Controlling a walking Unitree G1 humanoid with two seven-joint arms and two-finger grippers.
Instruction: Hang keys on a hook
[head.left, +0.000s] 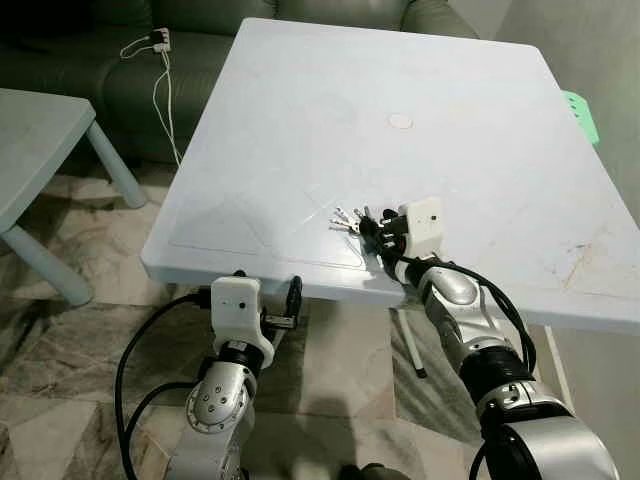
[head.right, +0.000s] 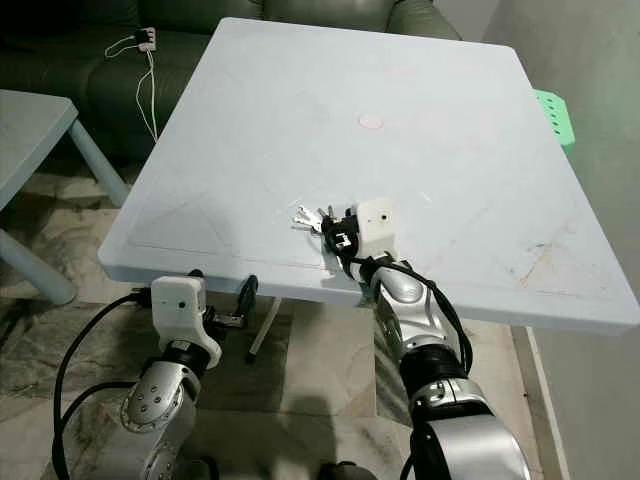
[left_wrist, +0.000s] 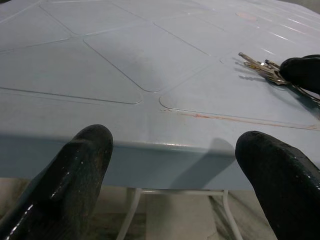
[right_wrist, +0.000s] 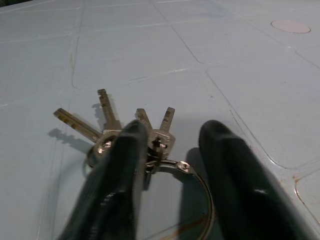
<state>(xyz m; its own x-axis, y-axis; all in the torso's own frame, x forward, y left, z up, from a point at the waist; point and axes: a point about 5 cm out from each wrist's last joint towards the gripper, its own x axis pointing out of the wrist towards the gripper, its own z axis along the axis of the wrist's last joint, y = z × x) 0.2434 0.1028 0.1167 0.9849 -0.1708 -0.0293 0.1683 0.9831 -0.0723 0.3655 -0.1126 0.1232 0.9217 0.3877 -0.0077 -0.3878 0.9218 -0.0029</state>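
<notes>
A bunch of silver keys (head.left: 345, 220) on a thin metal ring (right_wrist: 196, 186) lies flat on the pale blue table (head.left: 300, 120), near its front edge. My right gripper (head.left: 375, 233) rests low over the table just to the right of the keys. It is open, and its two black fingers (right_wrist: 122, 165) straddle the ring, with the key heads (right_wrist: 150, 137) at the tip of one finger. My left gripper (head.left: 268, 287) hangs open just below the table's front edge, left of the keys, with nothing between its fingers (left_wrist: 75, 175).
A round mark (head.left: 400, 121) sits mid-table. A smaller table (head.left: 40, 130) stands at the left. Behind are a dark green sofa (head.left: 130, 60) and a white charger cable (head.left: 160, 85). A green stool (head.left: 582, 112) peeks out at the right. The floor is tiled.
</notes>
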